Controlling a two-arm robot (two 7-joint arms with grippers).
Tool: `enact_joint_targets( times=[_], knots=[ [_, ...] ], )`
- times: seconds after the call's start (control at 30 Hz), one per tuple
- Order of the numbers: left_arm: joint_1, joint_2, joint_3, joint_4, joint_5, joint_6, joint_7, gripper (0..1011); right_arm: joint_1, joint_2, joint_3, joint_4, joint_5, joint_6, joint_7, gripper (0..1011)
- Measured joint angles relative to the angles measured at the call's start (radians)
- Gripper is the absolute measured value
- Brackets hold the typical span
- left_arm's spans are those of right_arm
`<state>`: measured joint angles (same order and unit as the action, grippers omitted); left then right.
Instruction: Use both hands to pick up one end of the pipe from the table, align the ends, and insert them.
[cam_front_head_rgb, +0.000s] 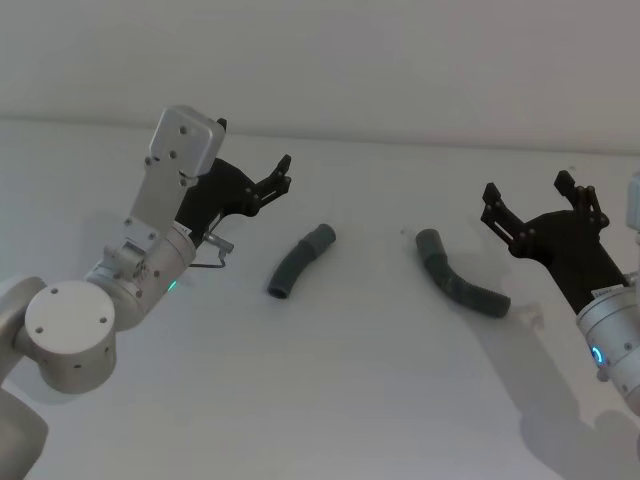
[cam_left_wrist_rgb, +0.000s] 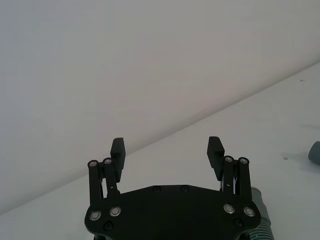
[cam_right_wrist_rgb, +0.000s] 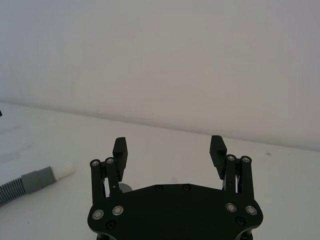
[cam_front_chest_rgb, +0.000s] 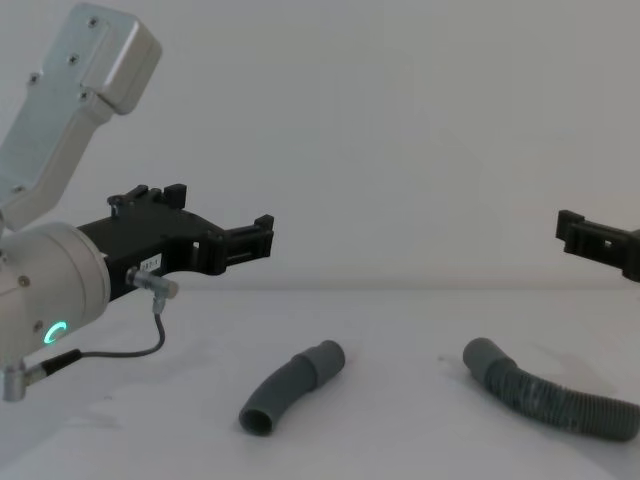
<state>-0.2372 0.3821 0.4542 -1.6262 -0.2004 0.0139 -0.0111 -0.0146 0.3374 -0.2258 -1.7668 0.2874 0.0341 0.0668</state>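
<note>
The pipe lies in two pieces on the white table (cam_front_head_rgb: 360, 390). The short curved piece (cam_front_head_rgb: 300, 260) is left of centre, and the longer ribbed piece (cam_front_head_rgb: 458, 283) is to its right. Their smooth cuffs (cam_front_head_rgb: 322, 238) (cam_front_head_rgb: 428, 241) face each other across a gap. My left gripper (cam_front_head_rgb: 283, 172) hovers open above and to the left of the short piece (cam_front_chest_rgb: 292, 387). On the right, my right gripper (cam_front_head_rgb: 528, 188) is also open and hangs beyond the longer piece (cam_front_chest_rgb: 545, 395). The right wrist view shows a grey cuff with a white tip (cam_right_wrist_rgb: 65, 170). Neither gripper holds anything.
A thin grey cable (cam_front_chest_rgb: 120, 355) loops under the left wrist. A plain white wall (cam_front_head_rgb: 400, 60) rises behind the table. Bare table surface stretches in front of both pipe pieces.
</note>
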Motion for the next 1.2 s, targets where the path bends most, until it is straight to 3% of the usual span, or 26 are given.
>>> enact_joint_targets(
  times=[0.2, 0.43, 0.73, 1.2],
  knots=[
    [-0.005, 0.001, 0.000, 0.000, -0.002, 0.004, -0.010, 1001, 0.003, 0.000, -0.001, 0.000, 0.000, 0.005, 0.003, 1000],
    [-0.021, 0.005, -0.002, 0.000, -0.031, 0.041, -0.057, 1001, 0.016, 0.013, -0.004, -0.014, -0.001, 0.054, 0.021, 1000],
    [-0.040, 0.006, 0.002, 0.000, -0.089, 0.136, -0.138, 1001, 0.033, 0.035, -0.008, -0.034, -0.002, 0.149, 0.044, 1000],
    [-0.024, -0.010, 0.017, 0.002, -0.132, 0.258, -0.181, 1001, 0.039, 0.035, -0.019, -0.035, -0.002, 0.243, 0.060, 1000]
  ],
)
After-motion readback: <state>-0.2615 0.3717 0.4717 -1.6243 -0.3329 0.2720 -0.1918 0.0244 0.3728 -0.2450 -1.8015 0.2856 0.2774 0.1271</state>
